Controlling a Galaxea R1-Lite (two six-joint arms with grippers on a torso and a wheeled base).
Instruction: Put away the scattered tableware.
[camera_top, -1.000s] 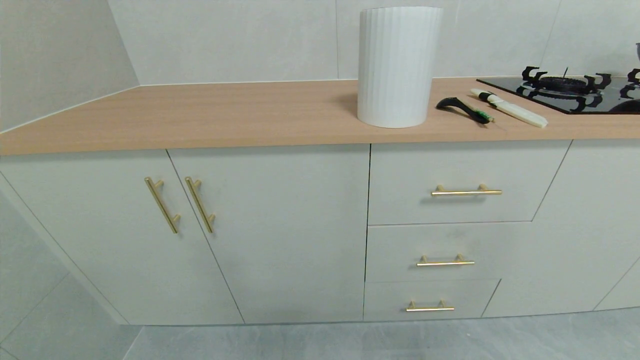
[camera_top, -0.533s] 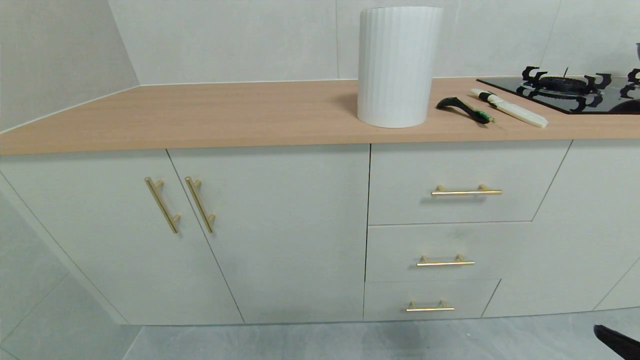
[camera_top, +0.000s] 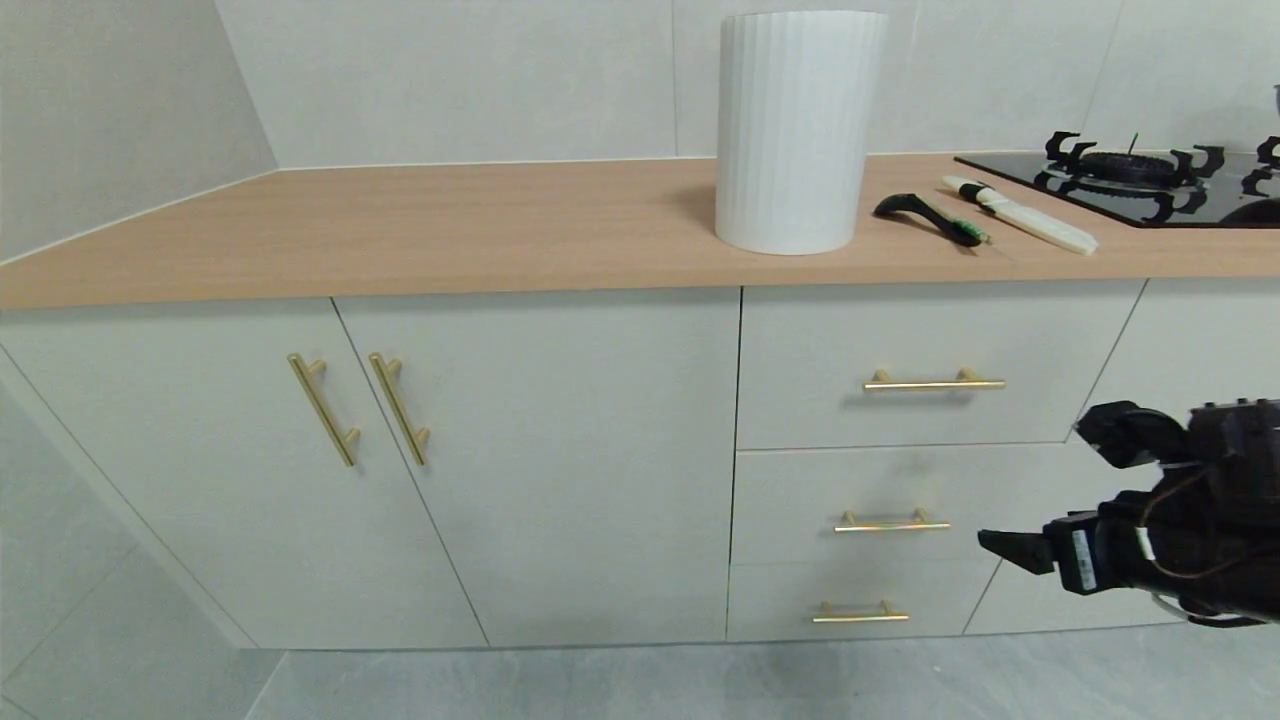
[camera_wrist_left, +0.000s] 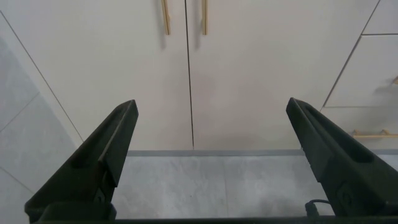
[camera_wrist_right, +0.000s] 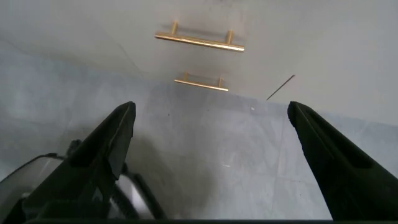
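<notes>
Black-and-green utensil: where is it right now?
Head view, right side: the black-and-green utensil lies on the wooden countertop, between the white ribbed container and a white utensil beside the gas hob.

A long wooden tabletop (camera_top: 450, 225) runs along the tiled wall above pale cabinet fronts. A tall white ribbed container (camera_top: 798, 130) stands upright on it, toward the right. Just beside the container lies a black utensil with a green end (camera_top: 930, 218), and next to that, apart from it, a long cream-white utensil (camera_top: 1020, 214). At the far right sits a black gas hob (camera_top: 1130, 185).
</notes>
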